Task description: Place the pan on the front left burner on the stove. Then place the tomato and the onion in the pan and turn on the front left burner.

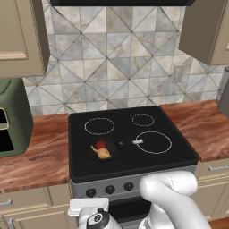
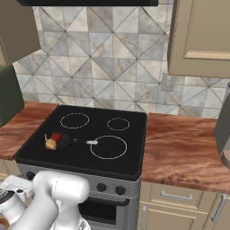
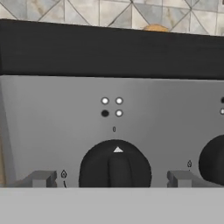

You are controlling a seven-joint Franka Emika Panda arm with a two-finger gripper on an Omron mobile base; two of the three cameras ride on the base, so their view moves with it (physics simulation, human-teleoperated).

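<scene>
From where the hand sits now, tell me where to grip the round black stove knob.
Grip the raised central bar of the round black knob, one finger on each flat side, coming straight on at the grey steel front. The bar stands vertical, pointer at 0; the open fingers already flank it.

On the stove (image 3: 52,113) front, a "0" is printed above the knob (image 3: 115,165), which carries a white triangle. Small flame signs sit beside it, and four dots above, one dark.
</scene>
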